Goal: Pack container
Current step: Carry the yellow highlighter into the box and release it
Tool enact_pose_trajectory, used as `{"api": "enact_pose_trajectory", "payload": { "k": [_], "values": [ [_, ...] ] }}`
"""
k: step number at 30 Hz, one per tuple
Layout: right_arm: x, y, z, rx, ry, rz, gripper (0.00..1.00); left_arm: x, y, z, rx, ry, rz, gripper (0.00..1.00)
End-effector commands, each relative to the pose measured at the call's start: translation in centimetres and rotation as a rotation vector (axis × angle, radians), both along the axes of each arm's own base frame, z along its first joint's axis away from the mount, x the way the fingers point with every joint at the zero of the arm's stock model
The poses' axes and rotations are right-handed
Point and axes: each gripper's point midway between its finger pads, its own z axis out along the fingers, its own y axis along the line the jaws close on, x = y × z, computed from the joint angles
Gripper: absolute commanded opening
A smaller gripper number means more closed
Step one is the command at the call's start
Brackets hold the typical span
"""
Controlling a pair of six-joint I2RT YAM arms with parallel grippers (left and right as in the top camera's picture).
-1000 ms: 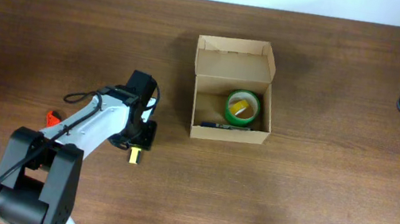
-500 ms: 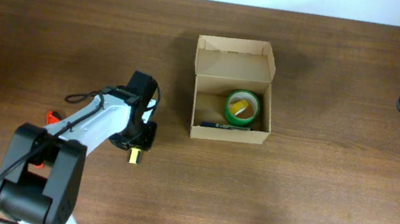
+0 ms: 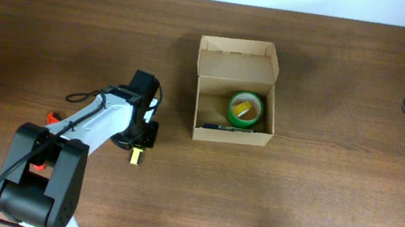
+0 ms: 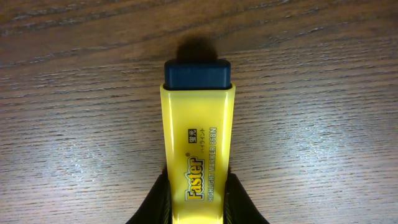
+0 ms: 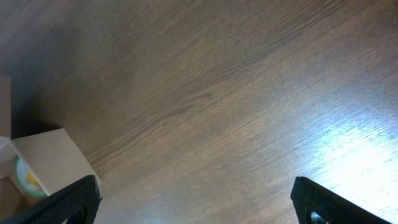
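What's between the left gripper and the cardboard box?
Only bare wooden table, seen in the overhead view; the left gripper, shut on a yellow highlighter, sits apart from the box.

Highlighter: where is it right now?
In the overhead view, the highlighter is left of the box and apart from it. It is clamped in the left gripper, close to the table.

Matt tan cardboard container (image 3: 240, 58); glossy yellow plastic highlighter (image 4: 198, 137) (dark cap) on grained wooden table (image 3: 321, 189).
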Motion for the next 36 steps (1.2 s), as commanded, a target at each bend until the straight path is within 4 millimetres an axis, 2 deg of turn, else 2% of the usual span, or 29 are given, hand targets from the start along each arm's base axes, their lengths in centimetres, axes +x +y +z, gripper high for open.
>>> {"api": "enact_pose_trajectory", "payload": {
  "k": [1, 4, 6, 11, 17, 21, 24, 26, 29, 32, 36],
  "values": [
    [0.1, 0.1, -0.2, 0.016, -0.001, -0.006, 0.99, -0.5, -0.1, -1.6, 0.003, 0.050, -0.003, 0.02],
    [0.1, 0.1, -0.2, 0.016, -0.001, -0.006, 0.99, 1.0, -0.5, 0.2, -0.005, 0.019, -0.029, 0.02],
    [0.1, 0.1, -0.2, 0.016, -0.001, -0.006, 0.99, 2.8, -1.0, 2.5, -0.014, -0.029, -0.089, 0.02],
    [0.1, 0.1, -0.2, 0.016, -0.002, -0.006, 0.99, 8.2, -2.3, 10.7, -0.020, -0.192, -0.294, 0.02],
    [0.1, 0.1, -0.2, 0.017, -0.002, -0.006, 0.99, 13.3, -3.5, 21.6, -0.009, -0.454, -0.422, 0.02],
    [0.1, 0.1, -0.2, 0.017, -0.002, -0.006, 0.99, 15.1, -4.6, 27.4, -0.007, -0.619, -0.540, 0.02],
    [0.1, 0.1, -0.2, 0.019, -0.002, -0.013, 0.99, 15.5, -6.8, 30.3, -0.090, -0.706, -0.643, 0.02],
    [0.1, 0.1, -0.2, 0.020, -0.002, -0.013, 0.99, 15.7, -8.1, 31.3, -0.143, -0.735, -0.688, 0.02],
    [0.1, 0.1, -0.2, 0.020, -0.002, -0.013, 0.99, 15.6, -10.2, 31.0, -0.202, -0.730, -0.772, 0.01],
    [0.1, 0.1, -0.2, 0.020, -0.001, -0.013, 0.99, 14.8, -12.8, 28.6, -0.222, -0.661, -0.871, 0.01],
    [0.0, 0.2, -0.2, 0.022, 0.002, -0.013, 0.99, 12.7, -16.6, 24.1, -0.199, -0.528, -1.038, 0.01]
  ]
}}
